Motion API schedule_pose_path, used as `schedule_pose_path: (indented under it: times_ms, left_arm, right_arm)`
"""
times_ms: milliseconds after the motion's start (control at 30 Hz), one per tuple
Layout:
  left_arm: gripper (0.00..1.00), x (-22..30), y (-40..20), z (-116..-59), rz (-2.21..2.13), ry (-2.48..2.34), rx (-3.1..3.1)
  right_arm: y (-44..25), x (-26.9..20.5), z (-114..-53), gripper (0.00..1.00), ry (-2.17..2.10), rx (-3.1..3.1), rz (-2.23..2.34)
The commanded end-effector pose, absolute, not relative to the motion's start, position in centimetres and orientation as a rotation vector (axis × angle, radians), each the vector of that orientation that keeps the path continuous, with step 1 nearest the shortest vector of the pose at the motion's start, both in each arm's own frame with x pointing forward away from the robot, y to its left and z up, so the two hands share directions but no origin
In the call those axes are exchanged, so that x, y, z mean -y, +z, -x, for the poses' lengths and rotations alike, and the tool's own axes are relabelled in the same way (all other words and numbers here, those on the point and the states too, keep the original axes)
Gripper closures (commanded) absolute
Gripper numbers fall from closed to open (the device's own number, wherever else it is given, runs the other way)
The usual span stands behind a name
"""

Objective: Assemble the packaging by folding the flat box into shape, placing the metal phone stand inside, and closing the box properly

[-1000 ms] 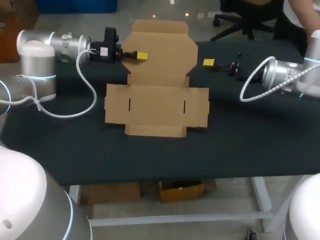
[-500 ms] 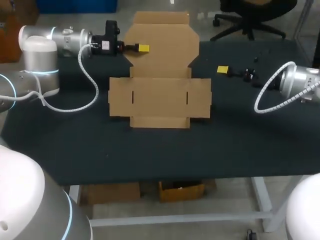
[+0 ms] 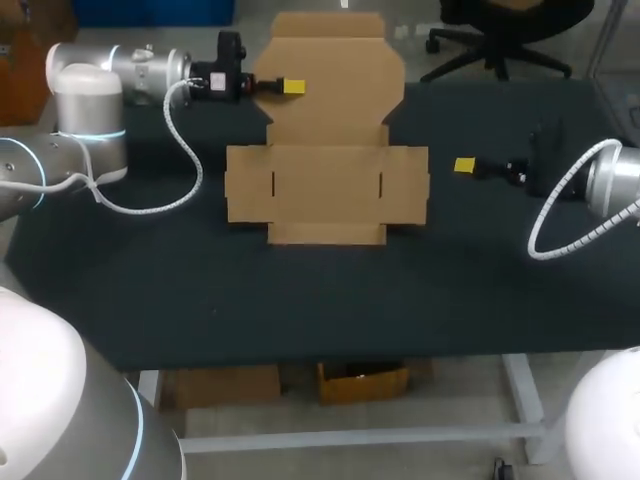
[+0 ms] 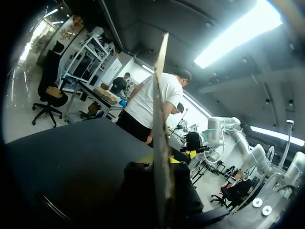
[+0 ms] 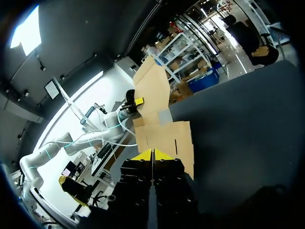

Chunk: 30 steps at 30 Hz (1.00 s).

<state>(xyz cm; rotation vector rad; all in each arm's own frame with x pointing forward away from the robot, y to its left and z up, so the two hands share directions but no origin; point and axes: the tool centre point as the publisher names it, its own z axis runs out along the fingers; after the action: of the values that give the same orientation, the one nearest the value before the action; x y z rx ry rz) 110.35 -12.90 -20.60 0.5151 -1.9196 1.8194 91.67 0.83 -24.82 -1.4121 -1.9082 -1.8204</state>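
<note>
The left gripper [image 3: 291, 87] pinched the rear flap of the flat box [image 3: 327, 180] — thin brown cardboard, edge-on between its fingers. The right gripper [image 3: 465, 165], yellow tips pressed together (holding nothing), hung near the box's side flap, not touching it — above the matte black table [image 3: 300, 290].

The flat box [image 3: 327, 185] lies spread across the far middle of the table [image 3: 300, 300], an obstacle there, with my left gripper [image 3: 291, 87] pinching its far flap. Bare tabletop separates its right edge from my right gripper [image 3: 464, 165] and spans the near side.

2 silver-white arms [image 3: 85, 110] [image 3: 615, 180], looping white cables [image 3: 196, 170] [image 3: 540, 225], black pincers [image 3: 292, 87] [image 3: 464, 165], yellow tips
</note>
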Motion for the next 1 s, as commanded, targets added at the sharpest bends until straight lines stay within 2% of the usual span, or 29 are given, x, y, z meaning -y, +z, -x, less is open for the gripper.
schedule_pose_path:
  times_ms: [33,1000]
  left_arm:
    - [1.0,12.81,-20.82,-111.06,-0.478,1.809,1.901]
    - [1.0,12.81,-20.82,-111.06,-0.478,1.809,1.901]
  right_arm:
    - [-25.03,-0.51,-89.45,1.0,-1.759,2.023,1.608]
    - [-24.96,-0.48,-88.88,1.0,-1.761,2.051,1.627]
